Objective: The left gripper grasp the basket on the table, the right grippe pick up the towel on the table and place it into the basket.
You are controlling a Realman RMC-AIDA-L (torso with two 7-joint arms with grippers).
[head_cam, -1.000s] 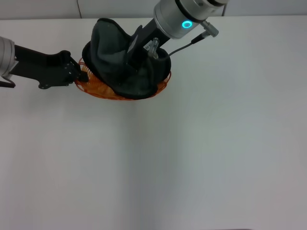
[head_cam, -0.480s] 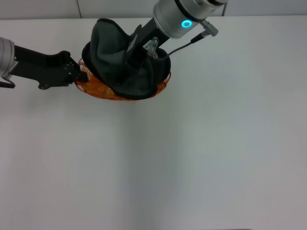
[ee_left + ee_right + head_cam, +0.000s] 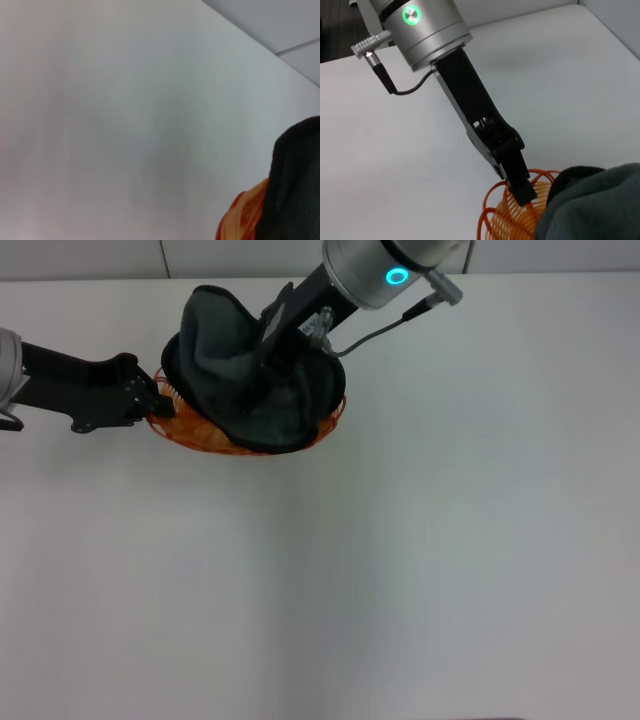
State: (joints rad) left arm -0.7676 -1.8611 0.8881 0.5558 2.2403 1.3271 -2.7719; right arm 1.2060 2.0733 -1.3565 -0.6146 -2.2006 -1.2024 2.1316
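The orange wire basket (image 3: 190,430) sits on the white table (image 3: 420,540) at the far left. My left gripper (image 3: 157,402) is shut on its left rim; the right wrist view shows this claw (image 3: 523,193) clamped on the wire loops of the basket (image 3: 512,217). The dark grey towel (image 3: 240,375) lies bunched in the basket, heaped up high and hanging over the right rim. My right gripper (image 3: 272,358) reaches down into the towel, its tip buried in the folds. The towel (image 3: 297,180) and basket (image 3: 245,217) also show in the left wrist view.
The white table (image 3: 125,125) stretches bare around the basket. Its far edge runs just behind the towel. The left arm with its green ring (image 3: 411,14) reaches in along the table's left side.
Basket, towel and left gripper have shifted together a little to the left and toward the near edge; the right gripper has risen a little. The towel's shape is unchanged.
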